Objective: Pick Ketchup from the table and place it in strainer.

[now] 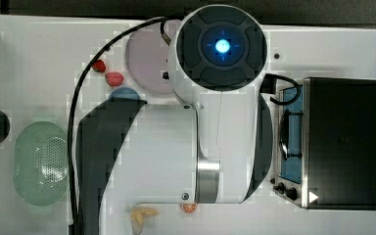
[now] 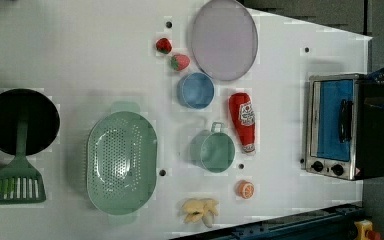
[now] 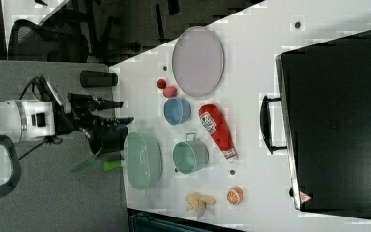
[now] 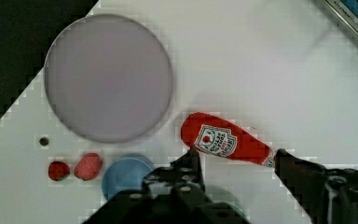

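Note:
The Ketchup (image 4: 223, 140) is a red squeeze bottle with a white label, lying on its side on the white table. It lies between the blue bowl and the toaster oven, Ketchup (image 2: 243, 121), Ketchup (image 3: 216, 128). My gripper (image 4: 237, 151) hangs well above the bottle, open, its two dark fingers standing either side of the bottle with nothing between them. In the right view the gripper (image 3: 121, 111) shows high over the table. The strainer (image 2: 122, 162), a pale mint-green oval colander, sits apart from the bottle, strainer (image 1: 41, 161), strainer (image 3: 142, 160). In the top view my arm hides the bottle.
A lilac plate (image 2: 224, 39), blue bowl (image 2: 196, 90), teal pot (image 2: 212, 151), two strawberries (image 2: 172, 54), an orange slice (image 2: 245, 189) and a banana (image 2: 200, 210) lie around the bottle. A toaster oven (image 2: 337, 125) stands at the left view's right, a black pan with a green spatula (image 2: 20, 140) at the left view's left.

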Action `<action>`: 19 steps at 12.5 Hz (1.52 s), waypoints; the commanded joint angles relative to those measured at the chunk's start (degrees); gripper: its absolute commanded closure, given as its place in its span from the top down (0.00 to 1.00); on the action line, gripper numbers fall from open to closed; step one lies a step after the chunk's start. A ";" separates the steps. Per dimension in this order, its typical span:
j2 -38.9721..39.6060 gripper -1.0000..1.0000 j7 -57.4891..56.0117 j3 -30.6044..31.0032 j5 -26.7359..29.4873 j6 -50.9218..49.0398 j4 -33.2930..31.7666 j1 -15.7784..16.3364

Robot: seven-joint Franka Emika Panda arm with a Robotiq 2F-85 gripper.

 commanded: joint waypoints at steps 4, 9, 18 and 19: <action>-10.27 1.00 -5.46 3.01 0.93 -6.31 -7.23 -5.76; -4.15 1.00 -13.38 5.55 0.93 -2.68 -12.54 -5.42; 4.75 1.00 -55.61 7.22 0.93 31.88 -30.40 -4.99; 5.72 1.00 -56.65 7.25 0.93 35.28 -31.95 -4.99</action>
